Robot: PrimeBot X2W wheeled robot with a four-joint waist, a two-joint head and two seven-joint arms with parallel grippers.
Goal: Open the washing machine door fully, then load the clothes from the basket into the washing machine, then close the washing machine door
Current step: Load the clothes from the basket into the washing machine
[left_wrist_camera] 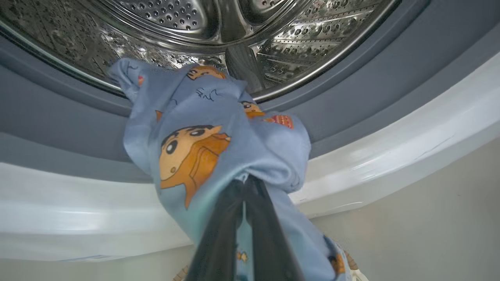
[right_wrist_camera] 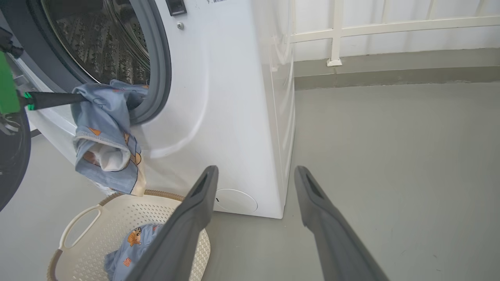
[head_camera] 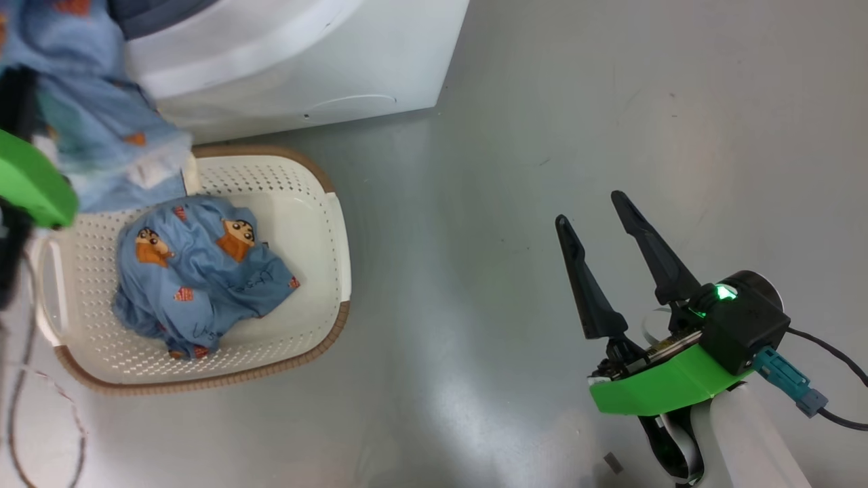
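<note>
L gripper clenched on one blue garment hanging at lower rim of washer opening, 2nd garment in basket by washer front; R gripper released over floor.

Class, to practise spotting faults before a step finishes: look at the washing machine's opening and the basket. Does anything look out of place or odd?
Yes. The held garment, pinched by the left gripper, lies across the door seal; its lower part dangles outside, above the basket.
</note>
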